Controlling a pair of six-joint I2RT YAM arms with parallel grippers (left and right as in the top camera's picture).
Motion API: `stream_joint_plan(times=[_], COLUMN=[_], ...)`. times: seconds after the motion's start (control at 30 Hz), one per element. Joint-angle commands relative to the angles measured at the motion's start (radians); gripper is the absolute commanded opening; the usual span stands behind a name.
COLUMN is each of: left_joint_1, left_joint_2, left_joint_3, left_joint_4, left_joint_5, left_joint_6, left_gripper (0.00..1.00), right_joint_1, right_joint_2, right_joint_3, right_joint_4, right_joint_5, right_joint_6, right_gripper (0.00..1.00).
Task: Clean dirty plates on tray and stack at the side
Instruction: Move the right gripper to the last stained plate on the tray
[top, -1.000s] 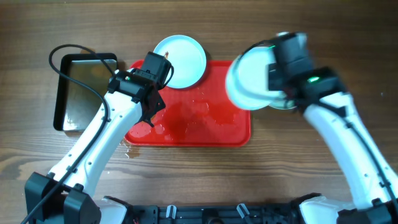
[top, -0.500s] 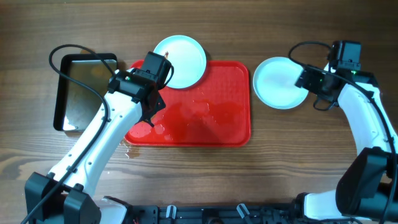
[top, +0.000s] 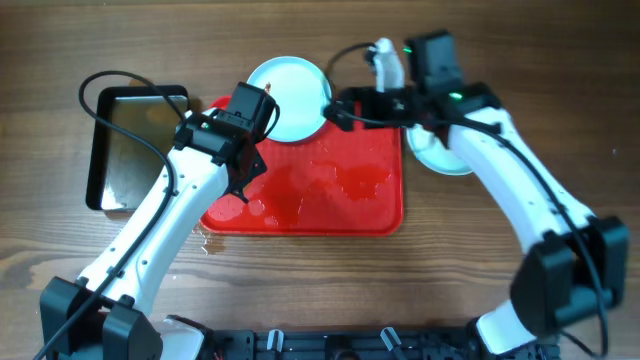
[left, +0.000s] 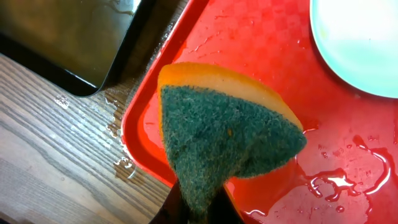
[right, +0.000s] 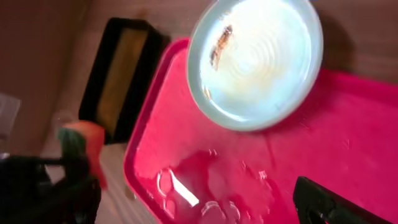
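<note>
- Overhead view first, far left: the dark shiny rectangular metal pan (top: 135, 150) sits on the wooden worktop (top: 60, 230), unchanged over the last second.
- My left end effector (top: 245, 185) has not budged. It is clamped on the yellow-and-green scouring sponge (left: 224, 137), hanging over the near-left corner of the large red plastic tray (top: 330, 205), whose surface is wet.
- One round white shallow plate (top: 290, 95) rests at the tray's far edge, partly overhanging it. The right wrist view shows a brown smear near its rim, so I judge it uncleaned.
- The big change: my right end effector (top: 340, 110) was out past the tray's right edge half a second ago and has now swung back over the tray, just beside that dirty plate. Only one finger shows, but the end effector is open.
- At the right, a clean-looking white plate (top: 435, 162) now lies on the worktop beside the tray. I read that as delivered, with one plate left.
</note>
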Motion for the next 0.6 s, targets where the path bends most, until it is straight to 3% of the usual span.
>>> stream_joint_plan(times=[0.0, 0.03, 0.13, 0.33, 0.43, 0.5, 0.57], left_joint_1=[-0.003, -0.003, -0.003, -0.003, -0.003, -0.003, -0.003], left_joint_2=[0.005, 0.005, 0.005, 0.005, 0.005, 0.005, 0.005], left_joint_3=[-0.005, -0.008, -0.035, -0.08, -0.08, -0.081, -0.081], left_joint_4=[0.002, 0.003, 0.019, 0.067, 0.079, 0.079, 0.082], left_joint_5=[-0.003, -0.003, -0.003, -0.003, -0.003, 0.002, 0.034], left_joint_6=[0.008, 0.008, 0.008, 0.008, 0.008, 0.008, 0.008], left_gripper=[0.04, 0.04, 0.04, 0.04, 0.04, 0.04, 0.04], right_joint_1=[0.09, 0.119, 0.149, 0.15, 0.151, 0.151, 0.151], right_joint_2=[0.175, 0.231, 0.336, 0.483, 0.488, 0.487, 0.482], right_joint_3=[0.051, 0.051, 0.051, 0.051, 0.051, 0.051, 0.051], right_joint_4=[0.127, 0.178, 0.249, 0.344, 0.286, 0.233, 0.154], right_joint_5=[0.288, 0.386, 0.57, 0.559, 0.541, 0.46, 0.391], right_joint_6=[0.068, 0.086, 0.198, 0.248, 0.245, 0.246, 0.246], right_gripper=[0.92, 0.87, 0.85, 0.72, 0.29, 0.1, 0.04])
